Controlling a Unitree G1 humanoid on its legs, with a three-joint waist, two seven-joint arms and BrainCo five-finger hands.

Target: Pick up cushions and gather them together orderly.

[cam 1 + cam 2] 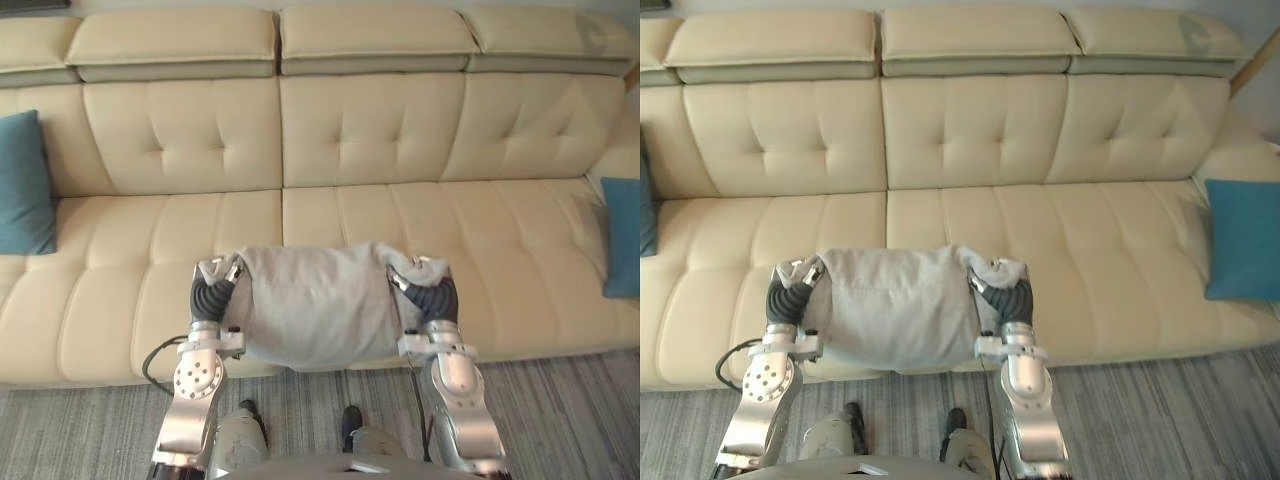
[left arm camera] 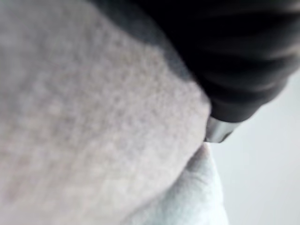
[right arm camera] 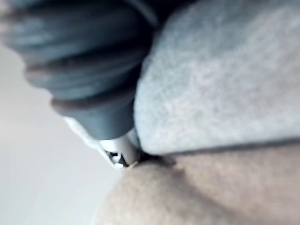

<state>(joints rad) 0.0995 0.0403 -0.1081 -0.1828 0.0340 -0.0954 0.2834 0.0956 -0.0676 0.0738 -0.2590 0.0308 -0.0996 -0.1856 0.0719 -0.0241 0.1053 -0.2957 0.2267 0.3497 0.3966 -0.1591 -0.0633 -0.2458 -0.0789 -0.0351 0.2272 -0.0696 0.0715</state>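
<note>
A: What are the hands doing?

B: The left hand (image 1: 212, 293) and the right hand (image 1: 433, 296) are at the two short sides of the grey cushion (image 1: 315, 305), one on each side. Only the dark ribbed covers are plain to see. The fingers go into the bunched cloth at the cushion's far corners, so I cannot tell if they are curled or straight.

A: Do the wrist views help?

B: Not much. Each one shows a dark cover, a small silver part and grey cloth from very close, all blurred.

A: Where is the cushion?

B: It is between the hands, over the front edge of the sofa (image 1: 480, 230), near the middle of its length. Whether its lower side touches the seat is hidden.

A: Are there other cushions?

B: The left blue cushion (image 1: 22, 185) leans at the sofa's left end, cut off by the view's edge. The right blue cushion (image 1: 622, 237) lies at the right end, also cut off. Both are well apart from the grey one.
</note>
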